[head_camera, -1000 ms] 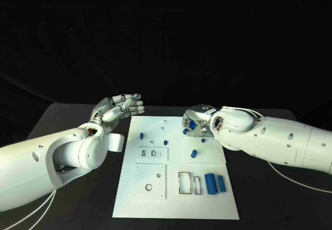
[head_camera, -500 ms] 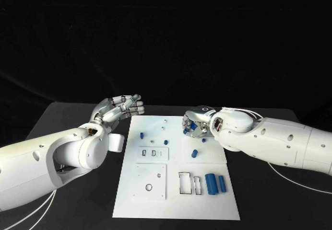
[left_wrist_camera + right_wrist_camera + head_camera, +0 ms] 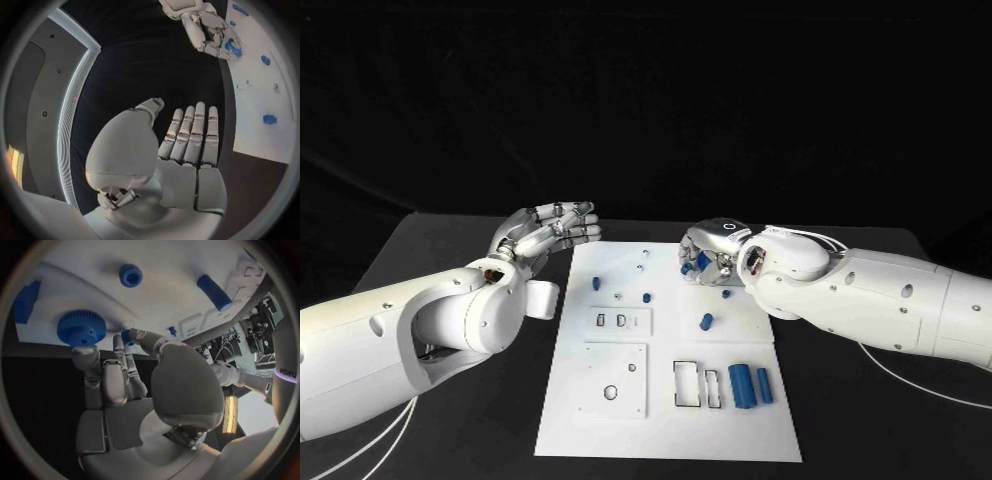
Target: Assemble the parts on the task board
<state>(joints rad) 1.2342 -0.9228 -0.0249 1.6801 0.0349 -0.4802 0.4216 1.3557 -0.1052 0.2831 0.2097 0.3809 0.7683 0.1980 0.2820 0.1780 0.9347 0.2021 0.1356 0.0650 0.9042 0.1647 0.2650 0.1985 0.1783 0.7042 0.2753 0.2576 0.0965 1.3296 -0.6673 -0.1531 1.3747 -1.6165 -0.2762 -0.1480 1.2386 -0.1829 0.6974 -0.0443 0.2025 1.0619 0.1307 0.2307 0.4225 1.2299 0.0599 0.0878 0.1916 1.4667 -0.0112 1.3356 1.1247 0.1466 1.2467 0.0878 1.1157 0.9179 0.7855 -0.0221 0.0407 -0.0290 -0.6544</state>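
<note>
Surface: black, carrying the task board lengthwise away from the robot.
Task board: white flat plate in the middle of the surface, with raised white sub-plates and cut-outs.
Near end, right: two blue cylinders lie side by side, the left one thicker, just beside two narrow rectangular slots.
Near end, left: a square plate with small round holes.
Mid board: a smaller plate with slotted openings; to its right a short blue peg lies tilted on a raised white plate.
Farther on: a small blue part and another blue part stand apart from one another on the left half.
Far right corner: right hand sits over the board edge, palm down, fingers curled around blue pieces.
Right hand detail: in the right wrist view the fingertips pinch a small blue part; a toothed blue gear touches the outer finger, and whether it is gripped I cannot tell.
Nearby parts in that view: a blue ring-shaped piece and a ribbed blue cylinder lie on the white board, clear of the hand.
Left hand: raised beside the board's far left corner, off the board, fingers extended close together, thumb apart, holding nothing.
</note>
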